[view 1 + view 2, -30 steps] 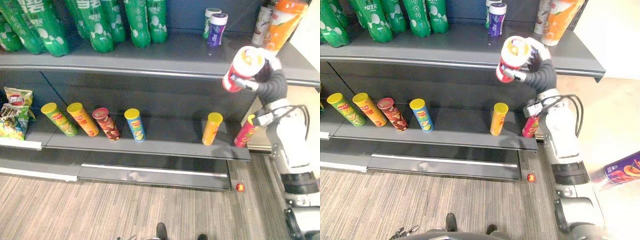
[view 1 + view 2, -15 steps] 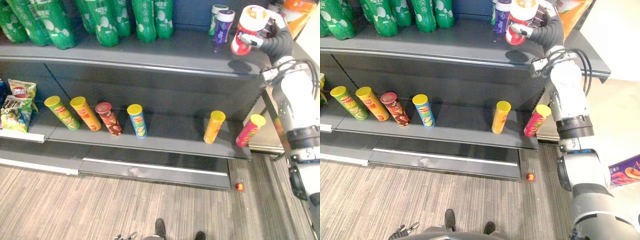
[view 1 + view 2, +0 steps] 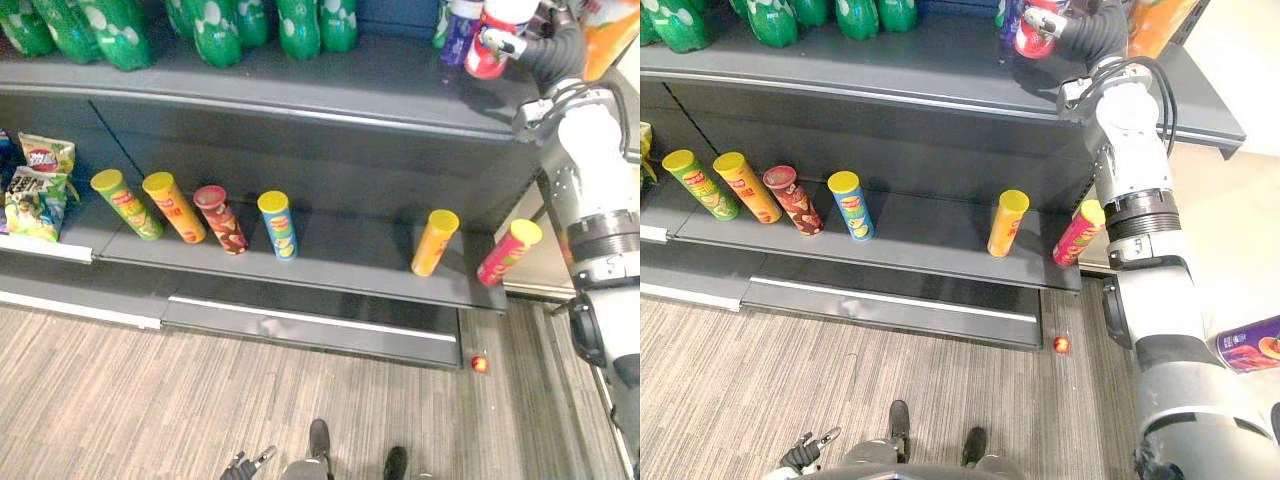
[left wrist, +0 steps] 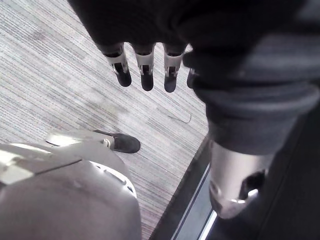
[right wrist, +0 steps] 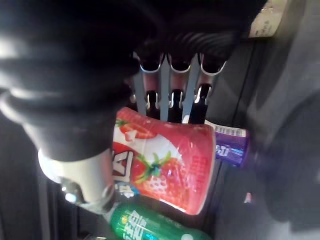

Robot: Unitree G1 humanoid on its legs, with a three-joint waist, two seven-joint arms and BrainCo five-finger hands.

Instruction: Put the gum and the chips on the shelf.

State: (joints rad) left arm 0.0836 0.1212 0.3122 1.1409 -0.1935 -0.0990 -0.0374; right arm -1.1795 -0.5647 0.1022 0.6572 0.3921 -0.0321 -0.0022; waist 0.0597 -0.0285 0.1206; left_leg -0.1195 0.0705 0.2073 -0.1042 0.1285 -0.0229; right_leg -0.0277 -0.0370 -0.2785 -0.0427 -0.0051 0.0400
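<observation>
My right hand [image 3: 532, 46] is shut on a red strawberry gum tub [image 3: 487, 52] with a white lid, holding it tilted, low over the right end of the upper shelf [image 3: 330, 95]. In the right wrist view the fingers [image 5: 172, 100] and thumb curl round the tub [image 5: 165, 160]. A purple gum tub [image 3: 457, 24] stands just beside it. Several chip cans stand upright on the lower shelf [image 3: 340, 265]: green [image 3: 124, 205], orange [image 3: 174, 207], dark red [image 3: 219, 218], blue [image 3: 278, 224], yellow [image 3: 435, 242] and pink [image 3: 508, 252]. My left hand [image 4: 145, 70] hangs over the floor, fingers straight and holding nothing.
Green bottles [image 3: 215, 25] line the back left of the upper shelf, and an orange bottle [image 3: 612, 30] stands at its right end. Chip bags [image 3: 30, 190] sit at the lower shelf's left. A small red ball [image 3: 480, 363] lies on the floor.
My right hand has carried the gum tub up from in front of the upper shelf's edge and back over that shelf, close to the purple tub. The camera has shifted a little.
</observation>
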